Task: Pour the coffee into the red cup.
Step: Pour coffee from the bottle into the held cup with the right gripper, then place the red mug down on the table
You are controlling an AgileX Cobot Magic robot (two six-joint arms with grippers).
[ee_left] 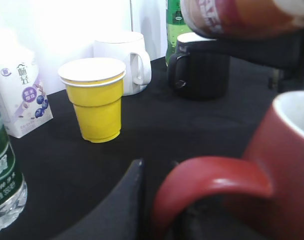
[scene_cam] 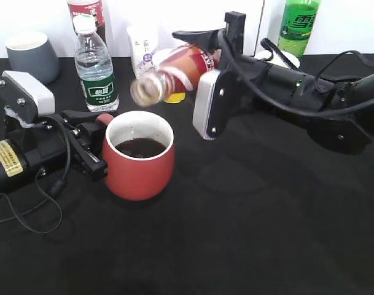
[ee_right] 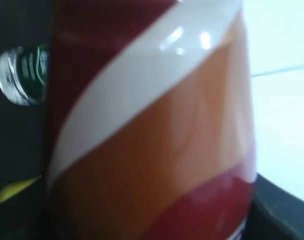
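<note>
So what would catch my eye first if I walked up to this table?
Probably the red cup at the centre, already holding dark coffee, its handle at the left hand. Just above it the right hand holds the coffee bottle tipped on its side, open mouth over the cup. Behind stands a water bottle.

The left hand holds a red cup (scene_cam: 138,166) above the black worktop, which carries a water bottle (scene_cam: 95,67), grey mug (scene_cam: 32,56), yellow cup (ee_left: 93,100), milk carton (ee_left: 23,100), white mug (ee_left: 123,67) and black mug (ee_left: 199,67).

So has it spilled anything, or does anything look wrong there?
No spill shows on the black table. The coffee bottle lies tipped in the right claw, mouth above the red cup, which holds dark liquid. The left claw is at the cup's handle.
</note>
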